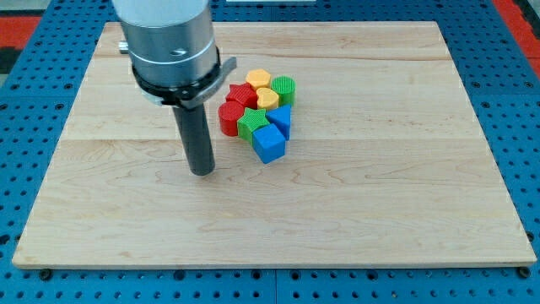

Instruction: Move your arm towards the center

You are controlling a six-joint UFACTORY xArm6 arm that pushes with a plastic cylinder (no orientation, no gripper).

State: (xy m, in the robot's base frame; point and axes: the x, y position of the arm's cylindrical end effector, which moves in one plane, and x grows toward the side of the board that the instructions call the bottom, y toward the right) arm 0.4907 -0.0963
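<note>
My tip [202, 171] rests on the wooden board [363, 219], left of and slightly below a tight cluster of blocks, not touching any. The cluster holds a blue cube [270, 143] at its bottom, a blue block [281, 120] above it, a green star [251, 123], a red cylinder [229, 118], a red star [241, 95], a yellow hexagon [258, 79], a yellow heart [267, 99] and a green cylinder [284, 88]. The blue cube is the block nearest my tip, about a rod's width and more to its right.
The arm's grey metal body [167, 42] hangs over the board's upper left and hides part of it. A blue pegboard table [506, 101] surrounds the board on all sides.
</note>
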